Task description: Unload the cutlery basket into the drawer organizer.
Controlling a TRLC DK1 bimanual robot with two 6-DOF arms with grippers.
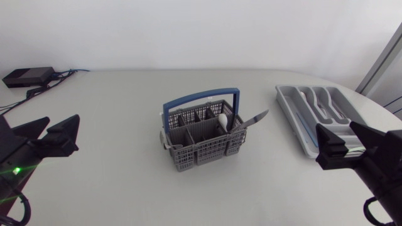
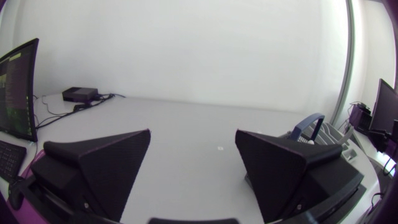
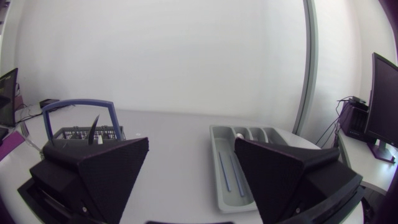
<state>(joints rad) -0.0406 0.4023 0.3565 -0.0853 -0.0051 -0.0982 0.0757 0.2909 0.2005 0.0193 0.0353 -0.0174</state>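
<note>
A grey cutlery basket with a blue handle stands mid-table. A white spoon and a silver knife stick out of its right side. The grey drawer organizer lies at the right, with white cutlery and two thin blue sticks in its compartments. My left gripper is open and empty at the left edge, far from the basket. My right gripper is open and empty just in front of the organizer. In the right wrist view the basket is partly hidden behind one finger.
A black box with cables lies at the table's back left corner, also seen in the left wrist view. Bare white tabletop surrounds the basket on all sides.
</note>
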